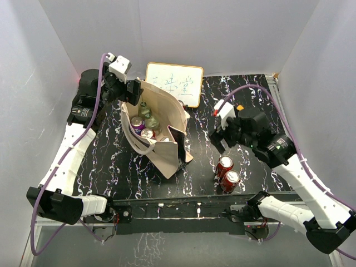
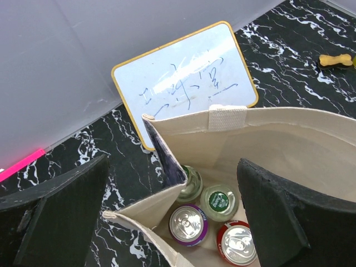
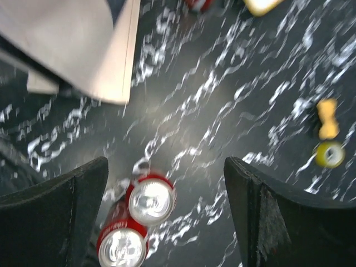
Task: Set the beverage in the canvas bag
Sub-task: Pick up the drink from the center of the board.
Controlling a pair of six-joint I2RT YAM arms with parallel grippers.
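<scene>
I am holding my left pincer (image 1: 129, 93) wide open over the far left corner of the bag (image 1: 167, 156), gripping nothing. From the left wrist view, one finger (image 2: 61, 211) is hanging outside the cloth and the other (image 2: 289, 217) is sitting over the open mouth, with the bag's (image 2: 289, 139) folded corner rising between them, touching neither.

The bag is standing in the left half of the tabletop, roughly midway between the far and near edges, mouth gaping upward. Inside, on its floor, drinks are crowding together upright: a purple can (image 2: 188, 224), a green bottle (image 2: 218, 201), a red can in the bag (image 2: 238, 245), and another green bottle (image 2: 192, 183) tucked against the dark inner panel.

I am hovering my right pincer (image 1: 222, 139) in the right half of the tabletop, fingers spread wide and empty (image 3: 166, 161). Below it, two red cans (image 1: 227, 172) are standing upright close to the near edge, touching each other (image 3: 151, 200), well apart from the bag.

A white board (image 1: 173, 82) with writing is leaning at the far edge, just behind the bag.
</scene>
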